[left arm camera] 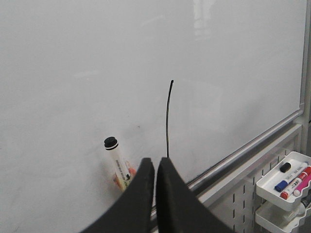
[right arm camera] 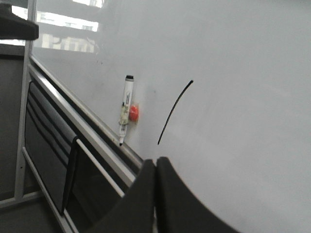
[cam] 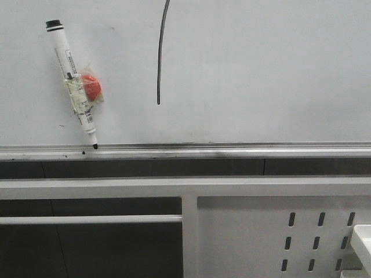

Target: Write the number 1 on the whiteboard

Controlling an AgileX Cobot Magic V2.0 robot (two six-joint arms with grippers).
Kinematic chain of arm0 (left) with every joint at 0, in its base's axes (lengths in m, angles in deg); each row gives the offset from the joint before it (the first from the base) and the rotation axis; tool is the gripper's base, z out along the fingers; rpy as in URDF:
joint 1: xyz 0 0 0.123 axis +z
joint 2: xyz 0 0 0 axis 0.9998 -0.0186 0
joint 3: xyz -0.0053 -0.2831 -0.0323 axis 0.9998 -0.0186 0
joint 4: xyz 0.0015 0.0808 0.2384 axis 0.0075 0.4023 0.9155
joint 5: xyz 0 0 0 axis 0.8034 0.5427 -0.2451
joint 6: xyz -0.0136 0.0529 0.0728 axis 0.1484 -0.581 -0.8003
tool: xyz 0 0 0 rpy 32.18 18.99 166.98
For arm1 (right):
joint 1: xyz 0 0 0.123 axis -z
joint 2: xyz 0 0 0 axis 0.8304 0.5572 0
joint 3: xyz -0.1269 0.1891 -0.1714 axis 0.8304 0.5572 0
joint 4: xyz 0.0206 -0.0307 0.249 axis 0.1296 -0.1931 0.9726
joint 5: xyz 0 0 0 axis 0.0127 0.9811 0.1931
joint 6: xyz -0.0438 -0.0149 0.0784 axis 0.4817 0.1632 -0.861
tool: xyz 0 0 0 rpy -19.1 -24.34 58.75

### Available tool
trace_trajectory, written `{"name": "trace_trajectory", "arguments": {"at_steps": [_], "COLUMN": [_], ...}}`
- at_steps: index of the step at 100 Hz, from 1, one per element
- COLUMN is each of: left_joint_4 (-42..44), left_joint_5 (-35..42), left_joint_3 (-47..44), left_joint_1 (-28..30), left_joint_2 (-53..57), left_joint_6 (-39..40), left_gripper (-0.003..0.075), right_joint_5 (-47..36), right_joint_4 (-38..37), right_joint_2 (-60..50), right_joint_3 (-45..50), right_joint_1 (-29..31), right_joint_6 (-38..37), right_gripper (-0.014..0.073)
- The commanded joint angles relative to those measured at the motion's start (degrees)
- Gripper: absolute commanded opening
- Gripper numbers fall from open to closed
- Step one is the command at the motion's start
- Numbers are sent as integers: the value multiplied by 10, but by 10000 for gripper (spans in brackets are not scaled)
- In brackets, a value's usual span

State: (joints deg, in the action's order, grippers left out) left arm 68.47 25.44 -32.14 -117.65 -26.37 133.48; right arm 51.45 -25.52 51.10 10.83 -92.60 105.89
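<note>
Number 1 point(cam: 162, 52): thin dark curved stroke on whiteboard point(cam: 261, 75), above the silver ledge point(cam: 232, 152). Marker point(cam: 74, 84) leans just left of it, tip on ledge. Left end effector point(left arm camera: 155, 167), right end effector point(right arm camera: 155, 167): both closed, empty.

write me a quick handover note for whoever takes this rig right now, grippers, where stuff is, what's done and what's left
Left gripper: shut, empty, clear of the board.
Right gripper: shut, empty, also off the board.
Whiteboard: the number 1 is drawn, a thin dark slightly curved stroke.
Marker: uncapped, leaning on the board left of the stroke, tip down on the silver ledge, an orange-red piece taped to its barrel.
Done: the stroke.
Left: seemingly nothing to write; maybe capping the marker.
</note>
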Motion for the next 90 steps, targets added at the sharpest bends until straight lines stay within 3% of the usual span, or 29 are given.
{"name": "trace_trajectory", "arguments": {"at_steps": [1, 52, 77, 85, 90], "left_joint_4": [-9, -9, -9, -89, -217], "left_joint_5": [-12, 18, -50, -76, -96], "left_joint_3": [15, 14, 14, 14, 14], "left_joint_1": [2, 2, 2, 2, 2], "left_joint_2": [-4, -4, -4, -4, -4], "left_joint_6": [0, 0, 4, -50, -167], "left_gripper": [-20, -20, -20, -20, -20], "right_joint_5": [-49, -35, -34, -34, -34], "right_joint_4": [9, 9, 9, 9, 9], "right_joint_2": [-3, -3, -3, -3, -3], "right_joint_3": [9, 80, 80, 80, 80], "right_joint_1": [4, 4, 4, 4, 4], "right_joint_6": [1, 1, 1, 1, 1], "right_gripper": [-55, -55, -55, -55, -55]}}
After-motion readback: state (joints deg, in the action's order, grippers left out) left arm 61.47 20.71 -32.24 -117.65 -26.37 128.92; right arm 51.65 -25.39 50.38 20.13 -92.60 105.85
